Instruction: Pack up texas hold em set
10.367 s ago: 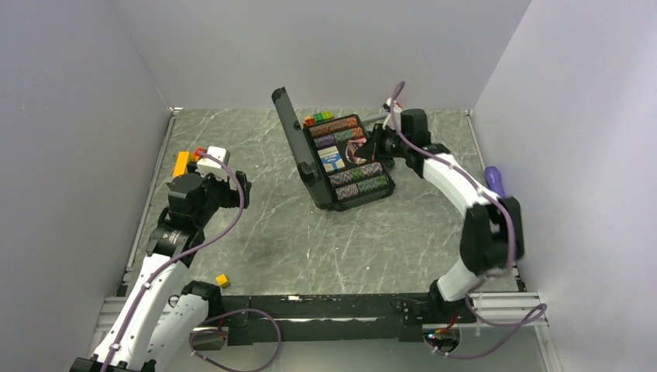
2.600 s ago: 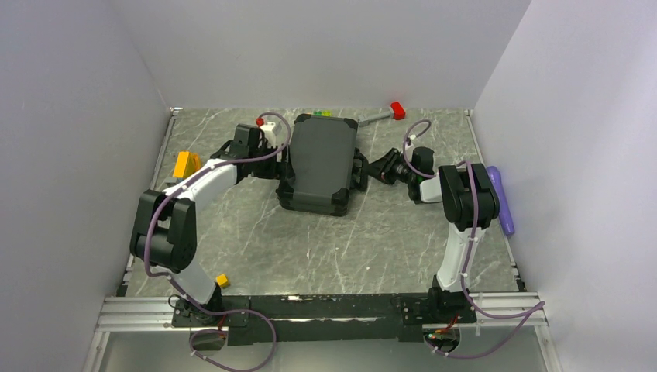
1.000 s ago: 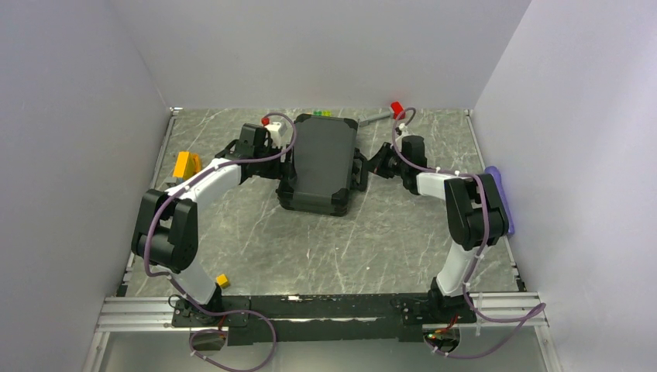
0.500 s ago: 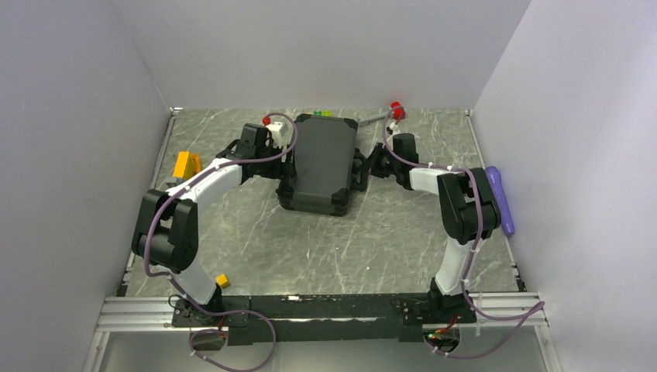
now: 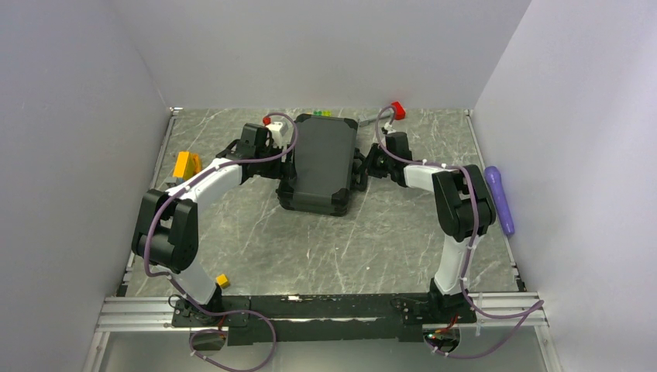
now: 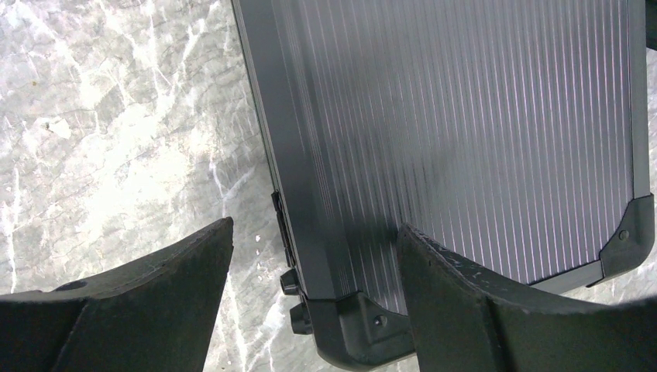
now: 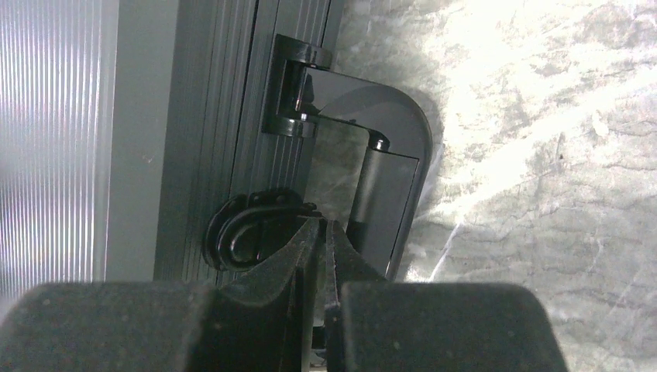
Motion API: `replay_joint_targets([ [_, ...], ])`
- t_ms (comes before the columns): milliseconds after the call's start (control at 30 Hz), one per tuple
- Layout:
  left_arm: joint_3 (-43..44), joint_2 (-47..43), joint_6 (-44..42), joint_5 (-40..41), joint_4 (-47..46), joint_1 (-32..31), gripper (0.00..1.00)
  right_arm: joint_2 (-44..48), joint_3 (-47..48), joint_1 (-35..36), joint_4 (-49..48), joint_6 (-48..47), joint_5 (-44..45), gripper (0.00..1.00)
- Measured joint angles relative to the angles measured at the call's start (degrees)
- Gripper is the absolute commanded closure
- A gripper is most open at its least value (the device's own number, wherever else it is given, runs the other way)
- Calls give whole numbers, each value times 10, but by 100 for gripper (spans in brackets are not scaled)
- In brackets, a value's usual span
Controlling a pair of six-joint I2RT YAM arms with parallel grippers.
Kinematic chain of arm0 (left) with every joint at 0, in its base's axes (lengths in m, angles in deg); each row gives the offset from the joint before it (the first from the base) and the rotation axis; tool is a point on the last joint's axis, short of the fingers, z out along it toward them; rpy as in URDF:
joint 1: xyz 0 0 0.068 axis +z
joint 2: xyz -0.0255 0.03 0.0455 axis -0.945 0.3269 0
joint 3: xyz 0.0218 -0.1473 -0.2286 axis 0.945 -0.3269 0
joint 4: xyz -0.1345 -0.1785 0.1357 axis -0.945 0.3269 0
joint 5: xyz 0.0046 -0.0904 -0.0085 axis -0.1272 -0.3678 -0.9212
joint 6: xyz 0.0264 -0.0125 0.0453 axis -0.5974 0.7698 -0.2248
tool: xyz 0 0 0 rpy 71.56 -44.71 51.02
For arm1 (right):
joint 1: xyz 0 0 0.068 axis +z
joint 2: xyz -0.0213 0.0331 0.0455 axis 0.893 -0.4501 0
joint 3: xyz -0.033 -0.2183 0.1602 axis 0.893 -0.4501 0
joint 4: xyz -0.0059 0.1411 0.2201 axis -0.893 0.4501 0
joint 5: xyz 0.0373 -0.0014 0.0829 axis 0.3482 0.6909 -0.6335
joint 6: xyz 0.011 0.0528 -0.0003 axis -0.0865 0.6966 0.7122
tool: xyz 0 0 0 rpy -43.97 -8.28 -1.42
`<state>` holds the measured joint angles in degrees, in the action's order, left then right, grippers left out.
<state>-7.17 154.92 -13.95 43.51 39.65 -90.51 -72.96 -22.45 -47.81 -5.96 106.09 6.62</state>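
My right gripper (image 7: 318, 232), fingers pressed together, sat at the briefcase (image 5: 321, 159) latch (image 7: 249, 232) (left gripper (image 6: 314, 232) spread astride its opposite edge).

Two arms, same build. The left arm (image 5: 209, 174) has white shells on the long links and chunky black housings at the joints. The right arm (image 5: 457, 194) shows the same white-and-black mix.

A purple cable (image 5: 165, 203) runs along each arm, tied on in places and looping loose by the black bases (image 5: 197, 306).

There is a white block (image 5: 273, 130) at the left wrist, with a red spot beside it.

On the left gripper (image 6: 314, 232), two broad black fingers (image 6: 155, 294), matte and rough-grained, edges scuffed pale.

On the right gripper (image 7: 318, 225), black fingers taper to thin tips, backed by coarse dark pads (image 7: 116, 325).
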Motion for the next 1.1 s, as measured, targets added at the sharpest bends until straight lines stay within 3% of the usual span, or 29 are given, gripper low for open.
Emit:
replay_joint_targets([
  [433,0,0,-2,0,0,-1,19,-14,30,6,16,-11,4,89],
  [733,0,0,-2,0,0,-1,20,-14,44,23,47,-16,58,93],
  [1100,0,-1,-2,0,2,-1,20,-14,21,40,7,9,111,93],
])
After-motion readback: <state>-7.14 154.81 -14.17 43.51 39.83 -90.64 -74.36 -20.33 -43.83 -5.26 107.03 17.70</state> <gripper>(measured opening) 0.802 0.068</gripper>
